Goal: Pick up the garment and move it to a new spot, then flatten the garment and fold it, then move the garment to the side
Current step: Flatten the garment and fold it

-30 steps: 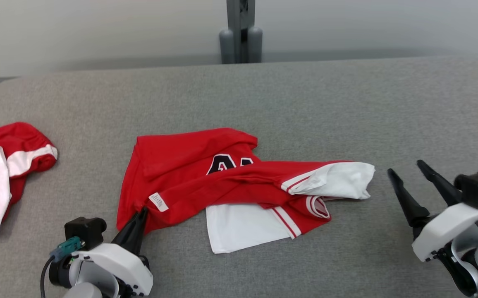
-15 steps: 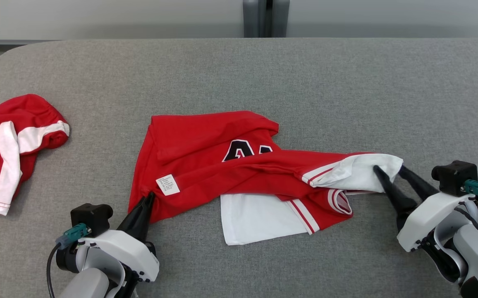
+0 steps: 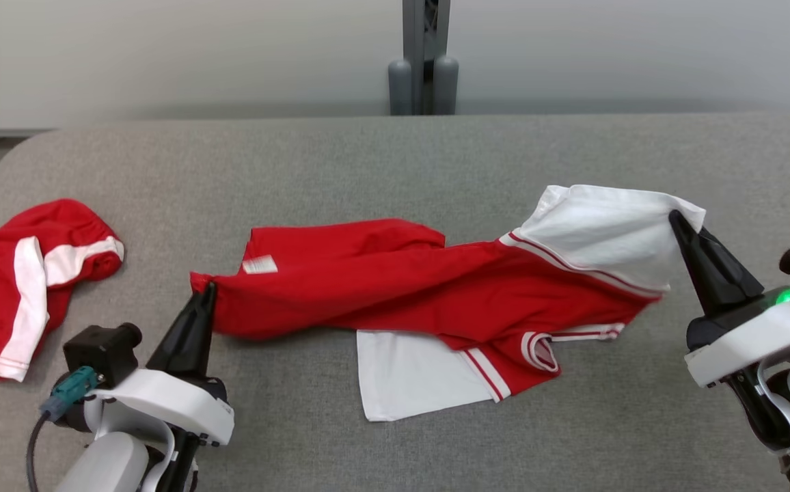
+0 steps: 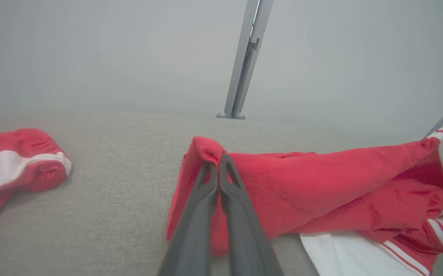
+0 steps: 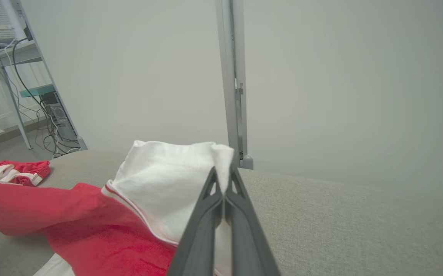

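A red garment (image 3: 395, 287) with white sleeves lies stretched across the middle of the grey table (image 3: 395, 157). My left gripper (image 3: 207, 290) is shut on its red left corner (image 4: 206, 151), lifted slightly off the table. My right gripper (image 3: 675, 220) is shut on the edge of the white sleeve (image 3: 607, 229), holding it raised above the table; the wrist view shows the white cloth (image 5: 175, 168) pinched between the fingers. The other white sleeve (image 3: 409, 372) lies flat near the front. The chest lettering is folded out of sight.
A second red and white garment (image 3: 19, 287) lies crumpled at the table's left edge, also in the left wrist view (image 4: 18, 168). A grey post (image 3: 424, 58) stands behind the table's far edge. A metal shelf with cables (image 5: 33, 96) stands off to one side.
My right gripper moved in, shut on the white sleeve and lifted it up and right. My left gripper raised the red corner, pulling the garment taut. The camera also shifted.
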Motion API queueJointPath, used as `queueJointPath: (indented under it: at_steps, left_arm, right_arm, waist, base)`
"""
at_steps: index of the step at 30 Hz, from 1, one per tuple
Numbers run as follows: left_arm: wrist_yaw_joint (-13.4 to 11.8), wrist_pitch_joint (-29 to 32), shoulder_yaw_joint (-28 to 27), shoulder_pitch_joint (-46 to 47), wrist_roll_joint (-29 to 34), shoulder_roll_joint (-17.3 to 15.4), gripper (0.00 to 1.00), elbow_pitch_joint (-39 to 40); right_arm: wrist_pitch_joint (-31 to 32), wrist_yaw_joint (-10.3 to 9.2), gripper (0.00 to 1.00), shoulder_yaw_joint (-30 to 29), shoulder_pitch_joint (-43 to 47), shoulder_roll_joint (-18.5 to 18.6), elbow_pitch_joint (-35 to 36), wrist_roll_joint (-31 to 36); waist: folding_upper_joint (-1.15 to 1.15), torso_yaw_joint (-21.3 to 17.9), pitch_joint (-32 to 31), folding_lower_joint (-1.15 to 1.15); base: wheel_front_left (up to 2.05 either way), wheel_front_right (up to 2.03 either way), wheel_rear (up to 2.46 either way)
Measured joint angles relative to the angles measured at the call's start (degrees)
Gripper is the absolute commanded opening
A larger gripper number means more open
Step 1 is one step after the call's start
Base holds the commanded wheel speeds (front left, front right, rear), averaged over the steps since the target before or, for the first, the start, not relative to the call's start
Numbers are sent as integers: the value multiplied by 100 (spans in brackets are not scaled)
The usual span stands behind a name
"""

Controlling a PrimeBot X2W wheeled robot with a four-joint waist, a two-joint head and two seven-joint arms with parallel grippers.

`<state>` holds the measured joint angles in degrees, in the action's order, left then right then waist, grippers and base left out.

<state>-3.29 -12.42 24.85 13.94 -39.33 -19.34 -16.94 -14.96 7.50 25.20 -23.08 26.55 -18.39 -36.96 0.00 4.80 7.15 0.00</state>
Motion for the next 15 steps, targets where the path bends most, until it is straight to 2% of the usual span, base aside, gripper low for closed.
queueJointPath:
  at_steps: [6, 10, 15]
  left_arm:
    - [-338, 85, -174, -81, 141, -323, 0, 1049]
    - [-603, 235, -333, -74, 236, -533, 0, 1742]
    - [-957, 471, -522, -55, 349, -744, 0, 2587]
  right_arm:
    - [-4, 0, 0, -965, 504, -297, 759, 533]
    - [103, 0, 0, -1294, 613, -437, 1290, 769]
    - [553, 0, 0, -1720, 787, -568, 2123, 1060]
  waist:
    - [0, -113, -413, 0]
    - [0, -189, -643, 0]
    - [0, -314, -821, 0]
  base:
    - [0, 0, 0]
    - [0, 0, 0]
    - [0, 0, 0]
